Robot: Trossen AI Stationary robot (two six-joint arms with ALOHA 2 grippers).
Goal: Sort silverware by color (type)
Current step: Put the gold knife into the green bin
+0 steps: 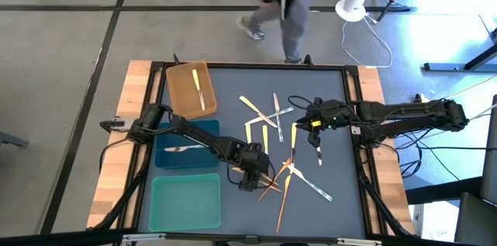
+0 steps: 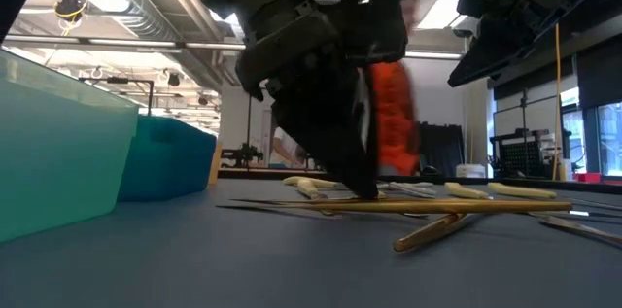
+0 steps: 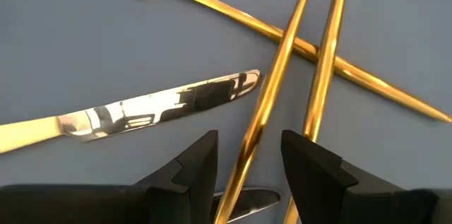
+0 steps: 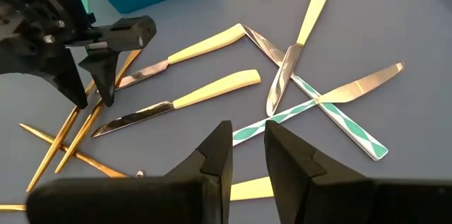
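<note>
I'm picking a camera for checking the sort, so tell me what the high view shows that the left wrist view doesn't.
Only the high view shows the brown tray holding a yellow-handled utensil, the blue tray, the teal tray and the raised right gripper.

Only the left wrist view shows the left gripper's open fingers straddling one gold utensil.

Both show the gold pile on the table.

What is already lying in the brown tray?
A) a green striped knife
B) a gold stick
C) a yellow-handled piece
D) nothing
C: in the high view, one yellow-handled piece lies inside the brown tray, and no gold or green striped piece is in it.
</note>
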